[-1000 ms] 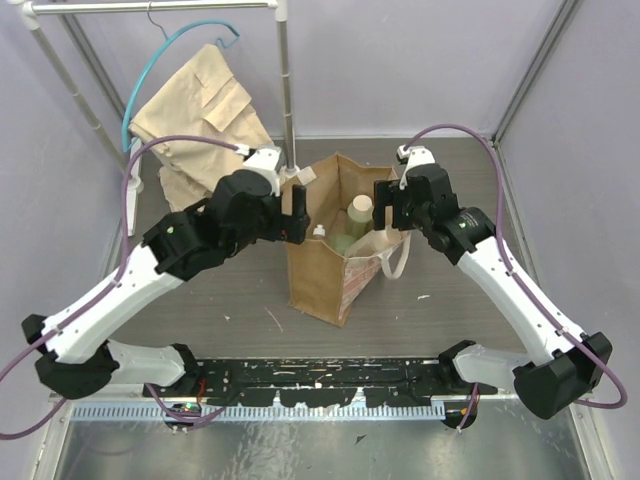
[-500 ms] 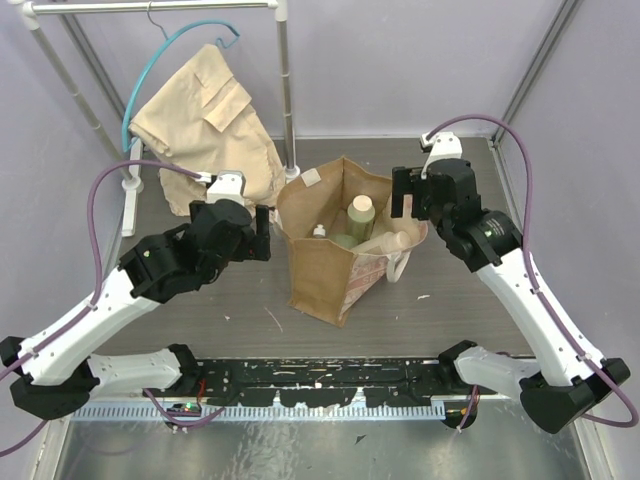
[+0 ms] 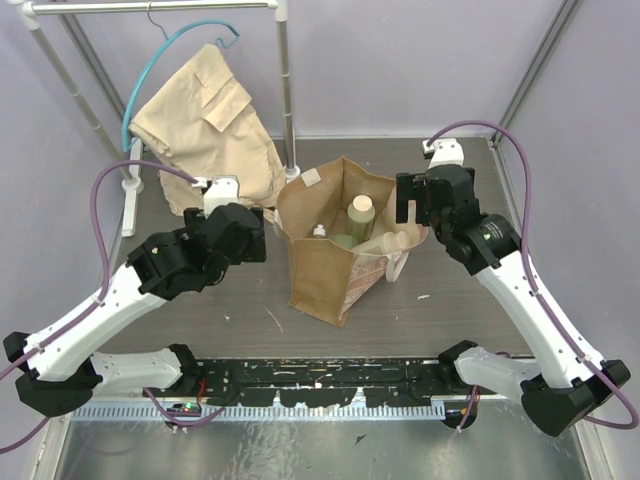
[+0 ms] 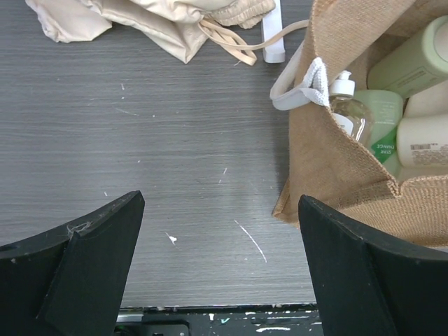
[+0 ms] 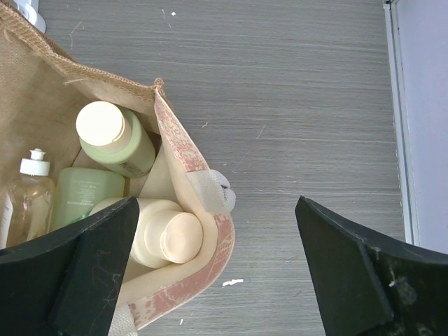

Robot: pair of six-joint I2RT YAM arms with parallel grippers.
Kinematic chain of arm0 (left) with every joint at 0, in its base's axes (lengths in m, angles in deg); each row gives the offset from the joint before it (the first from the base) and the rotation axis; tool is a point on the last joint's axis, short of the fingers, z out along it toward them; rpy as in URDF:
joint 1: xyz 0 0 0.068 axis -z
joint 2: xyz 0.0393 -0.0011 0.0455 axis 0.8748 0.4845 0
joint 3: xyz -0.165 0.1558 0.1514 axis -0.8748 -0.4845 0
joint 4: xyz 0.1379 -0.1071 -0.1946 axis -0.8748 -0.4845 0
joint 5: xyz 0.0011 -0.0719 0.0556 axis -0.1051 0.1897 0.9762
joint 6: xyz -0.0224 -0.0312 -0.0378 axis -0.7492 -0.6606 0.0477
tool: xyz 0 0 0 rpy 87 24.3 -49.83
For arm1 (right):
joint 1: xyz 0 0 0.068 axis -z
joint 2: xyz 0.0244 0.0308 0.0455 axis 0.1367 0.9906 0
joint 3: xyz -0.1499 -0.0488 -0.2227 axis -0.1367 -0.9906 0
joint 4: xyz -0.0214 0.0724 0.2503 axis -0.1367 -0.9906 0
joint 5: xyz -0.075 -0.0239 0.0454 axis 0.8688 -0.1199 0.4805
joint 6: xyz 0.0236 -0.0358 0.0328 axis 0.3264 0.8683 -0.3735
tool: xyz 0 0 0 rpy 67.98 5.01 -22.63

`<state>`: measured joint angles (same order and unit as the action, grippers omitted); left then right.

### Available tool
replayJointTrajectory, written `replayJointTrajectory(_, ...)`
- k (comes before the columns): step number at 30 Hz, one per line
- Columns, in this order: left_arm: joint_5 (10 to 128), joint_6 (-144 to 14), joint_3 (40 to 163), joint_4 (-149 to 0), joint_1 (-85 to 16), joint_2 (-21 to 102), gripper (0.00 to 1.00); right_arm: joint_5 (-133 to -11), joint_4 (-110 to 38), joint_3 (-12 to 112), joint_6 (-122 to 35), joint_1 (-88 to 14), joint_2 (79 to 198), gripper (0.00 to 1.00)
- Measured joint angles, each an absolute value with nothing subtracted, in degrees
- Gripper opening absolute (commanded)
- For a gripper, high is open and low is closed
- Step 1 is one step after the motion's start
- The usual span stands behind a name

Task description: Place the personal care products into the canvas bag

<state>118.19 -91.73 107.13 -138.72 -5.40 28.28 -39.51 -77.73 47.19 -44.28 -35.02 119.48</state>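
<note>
The tan canvas bag point(image 3: 318, 275) stands open mid-table. Inside it are the cream bottle point(image 5: 164, 234), the amber white-capped bottle point(image 5: 28, 192), the green cylinder point(image 5: 87, 189) and the rounder green bottle with cream top point(image 5: 115, 136). They also show in the left wrist view: amber bottle point(image 4: 350, 112), green cylinder point(image 4: 381, 122), cream bottle point(image 4: 423, 140). My left gripper point(image 3: 258, 232) is open and empty, left of the bag. My right gripper point(image 3: 408, 200) is open and empty, above the bag's right edge.
A beige folded garment point(image 3: 205, 115) hangs on a blue hanger from a white rack point(image 3: 285, 85) at the back left. A whitish strap handle point(image 5: 217, 192) hangs over the bag's right wall. Purple walls close in both sides.
My left gripper has pulled back to the left. My right gripper has moved off the bag's right rim, up and to the right.
</note>
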Motion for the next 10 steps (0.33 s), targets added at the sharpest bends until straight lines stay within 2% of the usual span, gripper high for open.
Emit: replayJointTrajectory(10, 119.3, -91.9, 106.3, -139.3, -5.4, 27.3, 0.98, -39.1, -77.7, 46.5, -44.3, -35.0, 118.6, 1.00)
